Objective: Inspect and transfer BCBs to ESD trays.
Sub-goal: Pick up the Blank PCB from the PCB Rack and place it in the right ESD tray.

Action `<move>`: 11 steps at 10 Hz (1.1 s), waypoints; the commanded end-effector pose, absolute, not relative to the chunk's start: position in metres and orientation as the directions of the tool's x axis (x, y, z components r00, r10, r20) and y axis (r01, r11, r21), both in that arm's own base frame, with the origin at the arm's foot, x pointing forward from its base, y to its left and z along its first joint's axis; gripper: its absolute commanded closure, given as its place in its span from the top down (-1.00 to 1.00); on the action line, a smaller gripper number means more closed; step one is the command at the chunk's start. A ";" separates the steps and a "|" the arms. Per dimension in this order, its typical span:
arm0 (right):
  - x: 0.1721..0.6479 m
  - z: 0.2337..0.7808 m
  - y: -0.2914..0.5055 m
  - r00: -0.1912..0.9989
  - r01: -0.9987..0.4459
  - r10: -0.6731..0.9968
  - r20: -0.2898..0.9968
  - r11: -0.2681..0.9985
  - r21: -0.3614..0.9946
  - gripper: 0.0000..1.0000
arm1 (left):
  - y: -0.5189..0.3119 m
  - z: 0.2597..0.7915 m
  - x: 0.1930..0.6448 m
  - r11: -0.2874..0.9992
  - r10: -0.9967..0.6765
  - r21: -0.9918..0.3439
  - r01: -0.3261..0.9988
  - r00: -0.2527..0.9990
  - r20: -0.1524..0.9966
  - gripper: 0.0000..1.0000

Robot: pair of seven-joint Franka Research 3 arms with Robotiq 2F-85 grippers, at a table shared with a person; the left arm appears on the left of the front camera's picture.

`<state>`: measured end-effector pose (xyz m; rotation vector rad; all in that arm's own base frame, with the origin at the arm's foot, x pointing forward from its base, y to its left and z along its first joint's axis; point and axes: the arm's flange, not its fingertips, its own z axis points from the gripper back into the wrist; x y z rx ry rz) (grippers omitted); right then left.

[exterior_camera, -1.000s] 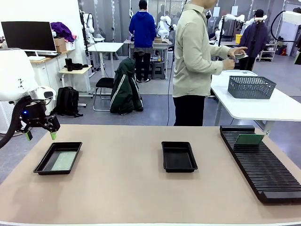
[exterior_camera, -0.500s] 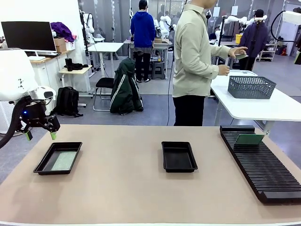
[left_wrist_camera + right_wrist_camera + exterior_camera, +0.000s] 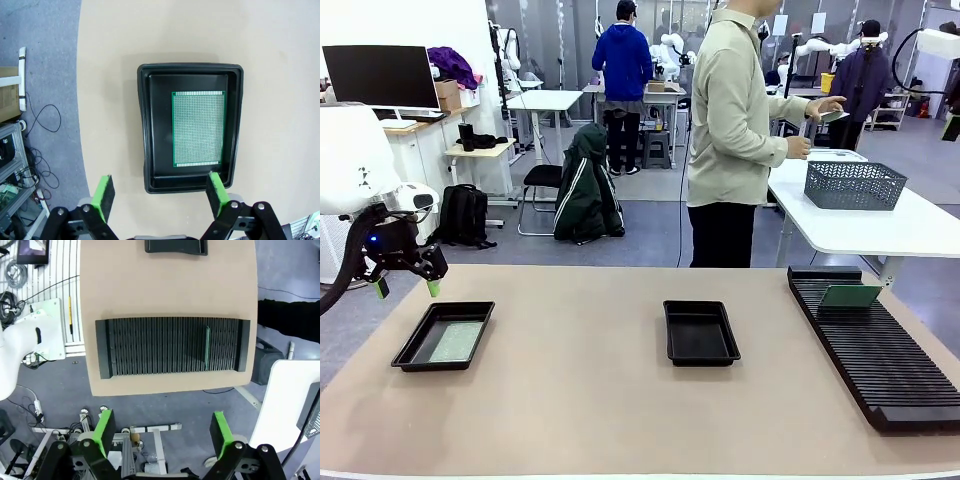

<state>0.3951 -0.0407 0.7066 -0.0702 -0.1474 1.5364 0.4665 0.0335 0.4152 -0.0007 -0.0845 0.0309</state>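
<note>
Left wrist view: left gripper (image 3: 160,187) wide, empty, over ESD tray (image 3: 144,130) holding 1 BCB (image 3: 198,128); right gripper (image 3: 161,426) wide, empty.

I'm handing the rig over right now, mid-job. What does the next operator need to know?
Left gripper: open, empty, hovering over the left ESD tray.
Right gripper: open, empty, high up near the rack.
Done: a flat BCB lies in the left tray.
Left: a racked BCB stands on edge in a slot; the middle ESD tray is empty.
The person faces the side table.
</note>
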 end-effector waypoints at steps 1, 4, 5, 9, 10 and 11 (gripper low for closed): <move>0.397 0.677 -0.041 0.010 -0.985 0.998 0.058 0.020 -0.169 1.00 | 0.034 0.413 0.466 1.000 0.030 -0.009 -0.029 0.995 0.093 0.95; 0.409 0.634 -0.044 -0.005 -0.985 0.998 0.062 0.006 -0.173 1.00 | 0.034 0.413 0.466 1.000 0.030 -0.009 -0.029 0.995 0.093 0.95; 0.412 0.620 -0.044 -0.022 -0.983 0.998 0.063 -0.010 -0.182 1.00 | 0.034 0.413 0.466 1.000 0.030 -0.009 -0.029 0.995 0.093 0.95; 0.422 0.567 -0.049 -0.046 -0.974 0.998 0.038 -0.037 -0.222 1.00 | 0.034 0.413 0.466 1.000 0.030 -0.009 -0.029 0.995 0.093 0.95; 0.425 0.555 -0.051 -0.061 -0.971 0.997 0.040 -0.050 -0.234 1.00 | 0.034 0.413 0.466 1.000 0.030 -0.009 -0.029 0.995 0.093 0.95; 0.429 0.542 -0.053 -0.064 -0.968 0.997 0.039 -0.053 -0.246 1.00 | 0.034 0.413 0.466 1.000 0.030 -0.009 -0.029 0.995 0.093 0.95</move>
